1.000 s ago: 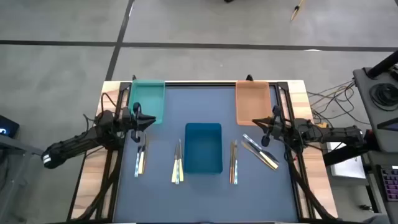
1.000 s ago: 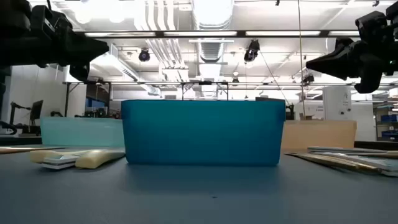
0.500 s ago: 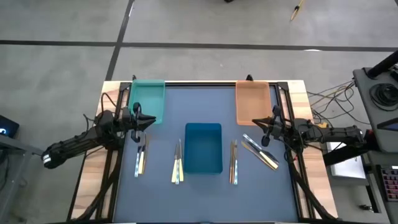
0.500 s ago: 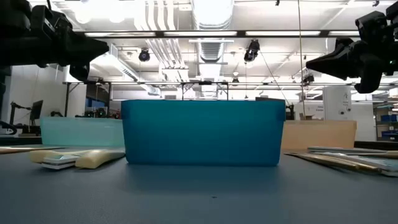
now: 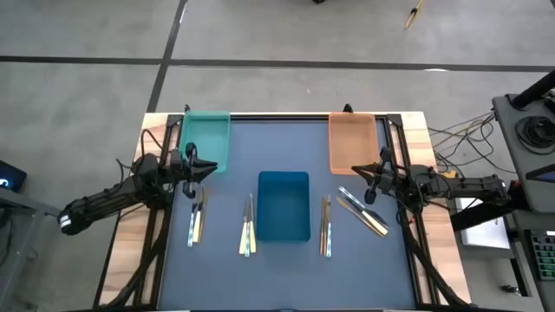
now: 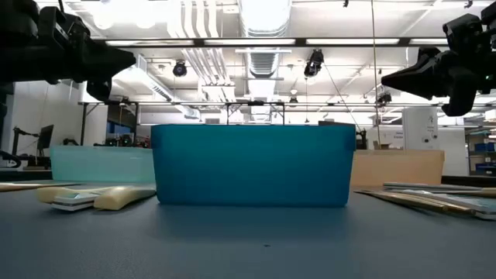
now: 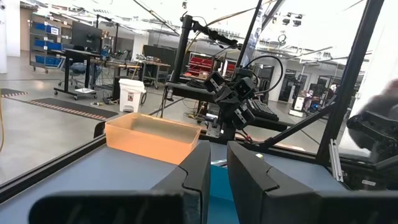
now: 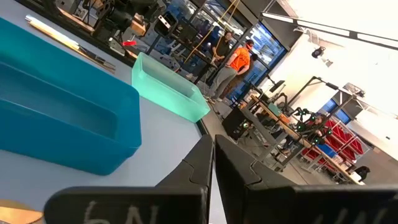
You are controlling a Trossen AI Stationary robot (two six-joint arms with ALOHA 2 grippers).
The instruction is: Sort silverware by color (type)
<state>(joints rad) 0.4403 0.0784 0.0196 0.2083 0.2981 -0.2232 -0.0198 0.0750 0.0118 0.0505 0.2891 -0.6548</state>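
High view shows both arms poised above the table with nothing in their fingers. The left gripper (image 5: 194, 170) hangs over the left side of the grey mat, just beside the near end of the translucent teal rectangular tray (image 5: 207, 139). From the left wrist view its fingers (image 7: 199, 174) stand nearly together with a narrow gap and nothing between them. The right gripper (image 5: 371, 176) hangs on the right side, just near of the translucent orange rectangular tray (image 5: 352, 139); its fingers (image 8: 200, 163) are pressed together, clenched on nothing.

Outward from the left gripper, a small group of slim silverware (image 5: 196, 221) with pale handles lies on the mat just nearer than it. Further right, a second cluster with cream-yellow handles (image 5: 249, 230) lies just left of the deep blue rectangular tray (image 5: 284, 204) at the mat's centre. On that tray's right lie gold-tan-handled pieces (image 5: 326, 229), and beyond them a fanned group of utensils (image 5: 362, 211) sits right under the right gripper.

All three trays look empty from above, so I judge the sorting has not begun; the step in hand is choosing a first piece. The next move would call for one gripper to spread its fingers, descend onto a single handle in the cluster nearest it, and pinch it cleanly without dragging its neighbours, which lie touching or overlapping.
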